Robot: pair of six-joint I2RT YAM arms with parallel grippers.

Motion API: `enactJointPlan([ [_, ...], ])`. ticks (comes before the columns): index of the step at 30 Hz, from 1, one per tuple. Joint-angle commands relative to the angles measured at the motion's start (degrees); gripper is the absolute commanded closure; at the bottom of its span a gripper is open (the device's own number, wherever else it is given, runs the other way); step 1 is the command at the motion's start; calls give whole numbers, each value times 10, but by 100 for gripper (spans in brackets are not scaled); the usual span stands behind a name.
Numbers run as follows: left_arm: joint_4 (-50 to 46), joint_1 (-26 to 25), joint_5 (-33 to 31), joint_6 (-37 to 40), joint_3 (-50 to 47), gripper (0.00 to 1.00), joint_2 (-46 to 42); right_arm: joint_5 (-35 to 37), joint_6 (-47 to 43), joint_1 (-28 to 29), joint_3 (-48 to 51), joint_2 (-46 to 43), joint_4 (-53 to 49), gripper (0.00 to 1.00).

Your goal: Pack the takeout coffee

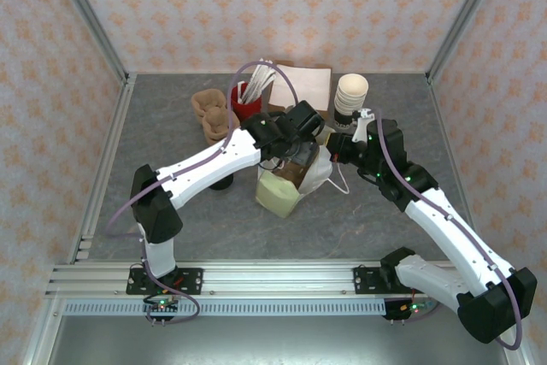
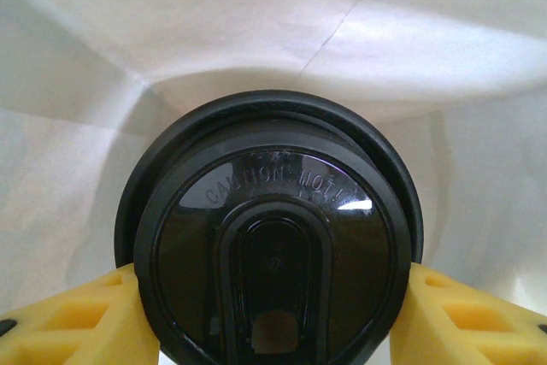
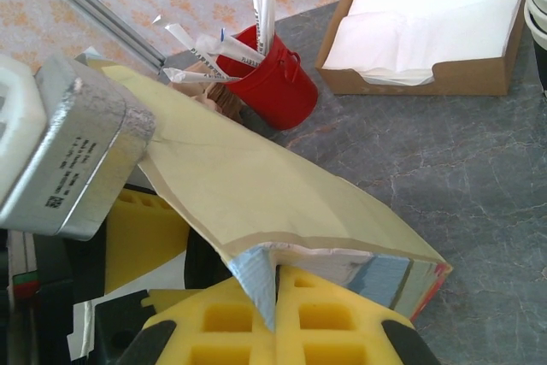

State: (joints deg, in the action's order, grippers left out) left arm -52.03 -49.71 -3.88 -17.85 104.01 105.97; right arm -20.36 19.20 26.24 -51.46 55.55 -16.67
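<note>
Grey stone-look counter (image 1: 224, 221), orange-patterned wallpaper on the walls around it. Pale yellow paper bag (image 3: 256, 185) sits mid-counter, tilted, mouth open.

Left gripper (image 2: 273, 322) is down inside the bag. Its yellow foam fingers (image 2: 77, 318) are clamped on both sides of the takeout coffee (image 2: 273, 237), a paper cup with a round black plastic lid. From the left wrist only the lid is visible, embossed "CAUTION HOT", with the white bag lining all around it. So the coffee is in the bag, held. Can't tell whether it touches the bottom.

Right gripper (image 3: 275, 297) is pinched tight on the bag's rim at the far corner, with paper folded between the yellow fingers.

Behind the bag:
- red bucket of paper-wrapped straws (image 3: 273, 83)
- brown cardboard tray of white napkins (image 3: 427, 23), to the right of the bucket
- stack of white paper cups (image 1: 351, 90), just beyond the right gripper
- brown pulp cup carrier (image 1: 212, 114), left of the bucket
</note>
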Motion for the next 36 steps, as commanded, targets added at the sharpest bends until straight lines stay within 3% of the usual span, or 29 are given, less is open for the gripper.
enactJointPlan([
  [1, -16, 8, -20, 10, 2, 44, 16, 13, -14, 2, -21, -7, 6, 100],
  [21, -19, 16, 9, 10, 30, 45, 66, 5, 11, -15, -19, 24, -1, 100],
  [36, -74, 20, 20, 1, 91, 45, 79, -42, -40, -29, -55, 67, -19, 100],
])
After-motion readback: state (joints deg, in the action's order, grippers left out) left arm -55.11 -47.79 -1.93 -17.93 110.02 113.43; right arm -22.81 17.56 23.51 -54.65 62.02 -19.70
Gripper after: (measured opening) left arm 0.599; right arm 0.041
